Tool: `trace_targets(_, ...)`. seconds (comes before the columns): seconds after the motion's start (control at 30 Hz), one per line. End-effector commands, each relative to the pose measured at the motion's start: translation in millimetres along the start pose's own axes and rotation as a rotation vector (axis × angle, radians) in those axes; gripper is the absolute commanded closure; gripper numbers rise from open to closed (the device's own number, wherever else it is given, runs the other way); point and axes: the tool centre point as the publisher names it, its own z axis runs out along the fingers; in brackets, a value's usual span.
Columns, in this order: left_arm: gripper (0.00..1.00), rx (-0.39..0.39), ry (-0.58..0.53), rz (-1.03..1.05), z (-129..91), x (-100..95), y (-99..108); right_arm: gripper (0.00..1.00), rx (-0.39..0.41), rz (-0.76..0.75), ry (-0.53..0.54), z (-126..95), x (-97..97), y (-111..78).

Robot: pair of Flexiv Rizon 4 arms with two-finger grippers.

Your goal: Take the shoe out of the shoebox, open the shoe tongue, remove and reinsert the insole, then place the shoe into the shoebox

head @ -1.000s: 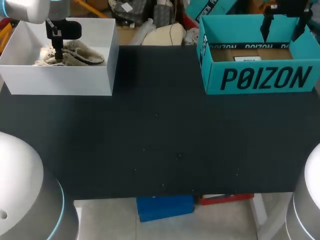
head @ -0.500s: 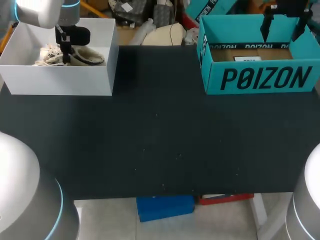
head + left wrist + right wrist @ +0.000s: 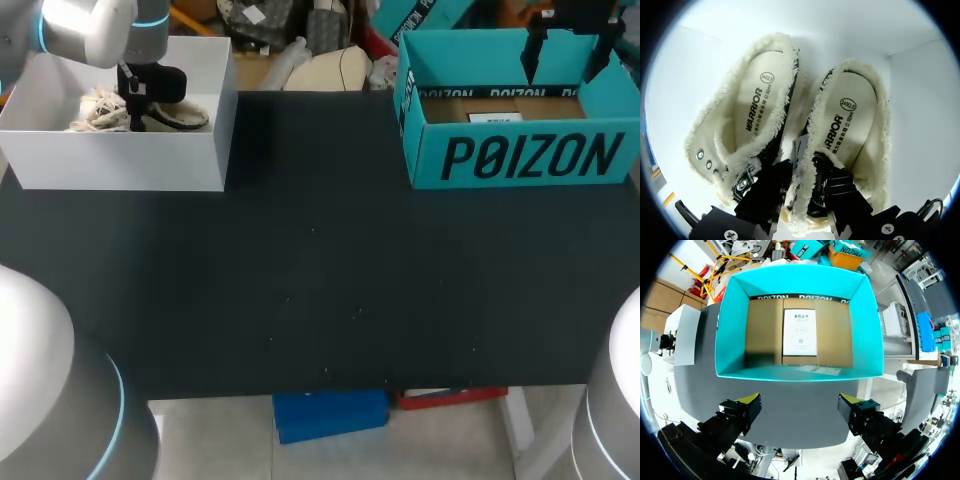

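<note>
Left gripper is down inside the white shoebox, clenched on the fleece-lined side wall of one shoe. One finger sits inside that shoe, the other in the gap to the second shoe just beside it in the shoebox. Right gripper is released, jaws wide, over a teal box well apart from the white shoebox across the worktop.
</note>
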Motion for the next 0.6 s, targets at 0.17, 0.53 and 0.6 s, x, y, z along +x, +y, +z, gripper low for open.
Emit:
trace_targets(0.17,1.0,0.006,0.022,-0.003,9.9,-2.9,-4.3,0.0,0.0,0.001,0.0,-0.3,0.0,-0.2)
trace_targets(0.53,1.0,0.012,-0.012,0.005,-17.3,-4.3,6.4,0.0,0.0,0.001,0.0,-0.3,0.0,-0.2)
trace_targets(0.6,1.0,0.014,-0.025,0.006,-26.7,-5.6,8.4,0.0,0.0,0.001,0.0,-0.3,0.0,-0.2)
